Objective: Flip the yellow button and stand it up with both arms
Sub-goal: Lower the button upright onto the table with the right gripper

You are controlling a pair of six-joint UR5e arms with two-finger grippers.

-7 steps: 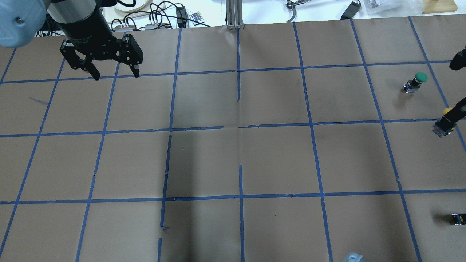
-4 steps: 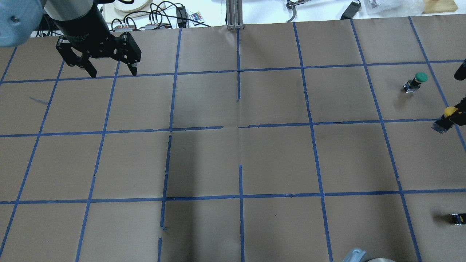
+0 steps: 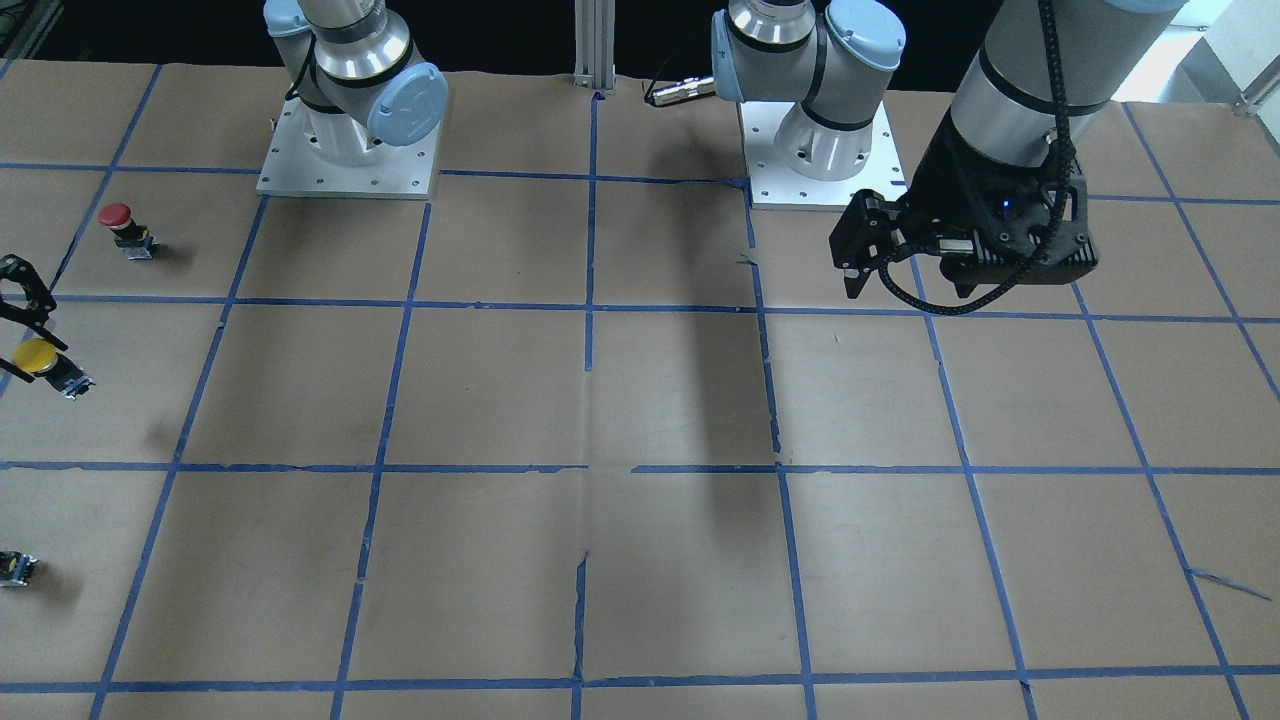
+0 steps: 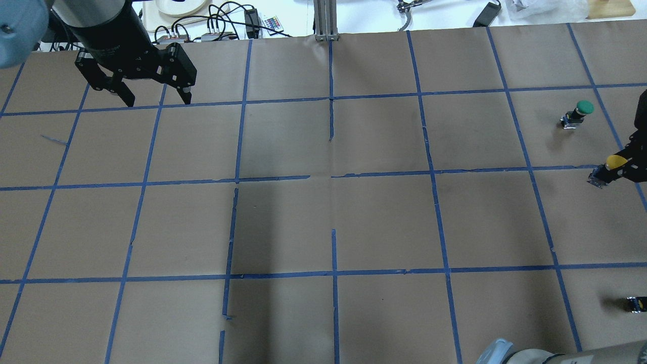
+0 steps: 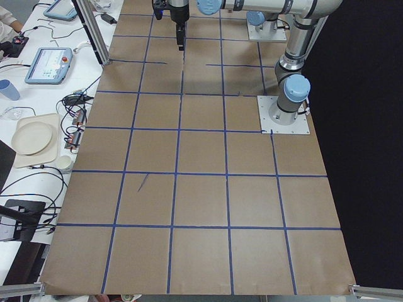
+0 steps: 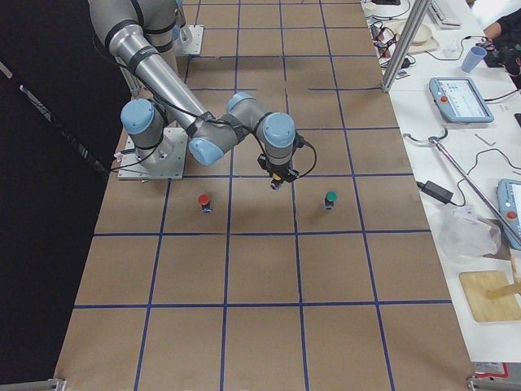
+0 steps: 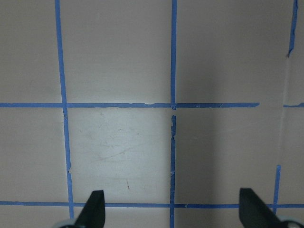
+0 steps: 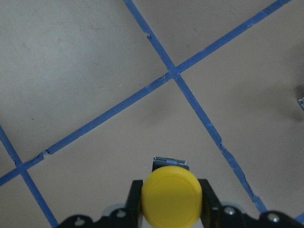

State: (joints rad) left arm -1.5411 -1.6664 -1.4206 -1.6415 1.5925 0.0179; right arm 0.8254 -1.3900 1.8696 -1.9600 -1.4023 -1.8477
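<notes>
My right gripper point(image 8: 172, 195), squeezing the yellow button point(image 4: 615, 162), just lowered and turned it at the right edge, so my wide-open left gripper point(image 4: 157, 102) can help.

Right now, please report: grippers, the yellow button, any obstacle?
Left gripper: jaws open, empty. Right gripper: jaws shut on yellow button, cap towards wrist camera. Green button, red button nearby, not touching.

Left pincer point(image 4: 159, 103) aloft, jaws wide apart; right pincer point(image 8: 171, 192) tight around the yellow button point(image 4: 615, 162).
</notes>
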